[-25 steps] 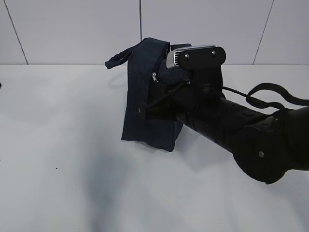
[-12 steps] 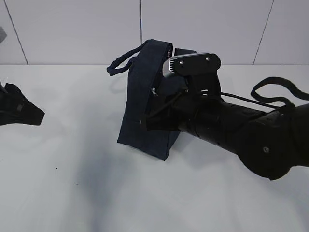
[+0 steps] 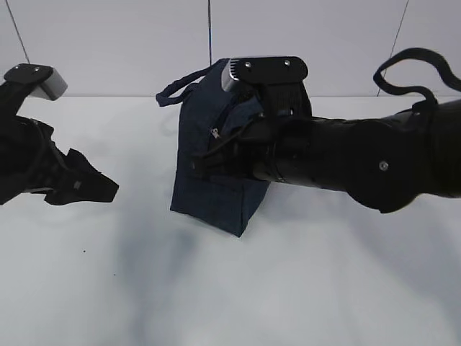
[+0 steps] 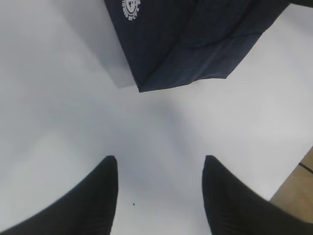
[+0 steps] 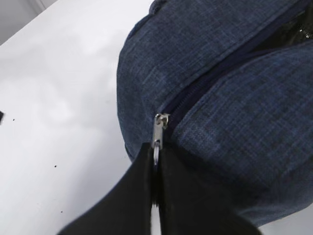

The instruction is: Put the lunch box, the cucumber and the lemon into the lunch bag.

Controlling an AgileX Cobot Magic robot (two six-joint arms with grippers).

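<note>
My right hand [image 5: 155,159] pinches the metal zipper pull [image 5: 157,133] of the boxy navy fabric lunch bag [image 3: 216,166] at frame centre; my left hand [image 4: 159,196] hangs open, empty. No food visible; packing seemingly unstarted.

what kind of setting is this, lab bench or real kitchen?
Likely a lab bench: a bare white tabletop against a plain panelled wall, with only the lunch bag on it. The right end effector pinches its zipper pull.
</note>
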